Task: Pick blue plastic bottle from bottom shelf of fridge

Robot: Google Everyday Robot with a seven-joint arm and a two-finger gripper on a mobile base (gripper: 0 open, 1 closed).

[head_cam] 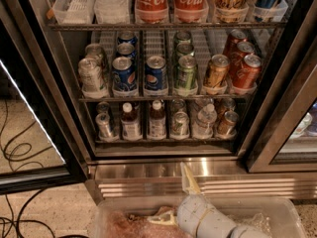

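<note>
The fridge [44, 78] stands open in front of me. On its bottom shelf [163, 141] two small bottles with white caps, dark contents and pale labels stand side by side: one blue plastic bottle [131, 124] and a second like it [157, 121] just to its right. My gripper [168, 195] is low in the view, in front of the steel base and well below the shelf. It is open and empty, with one pale finger [188, 178] pointing up and the other [161, 216] pointing left.
Cans [179, 124] and a clear water bottle [204, 119] share the bottom shelf. The rack above holds blue, green and orange cans [155, 74]. Clear plastic bins [277, 207] sit on the floor below my arm. The glass door [29, 133] hangs open at left, with cables [15, 152] on the floor.
</note>
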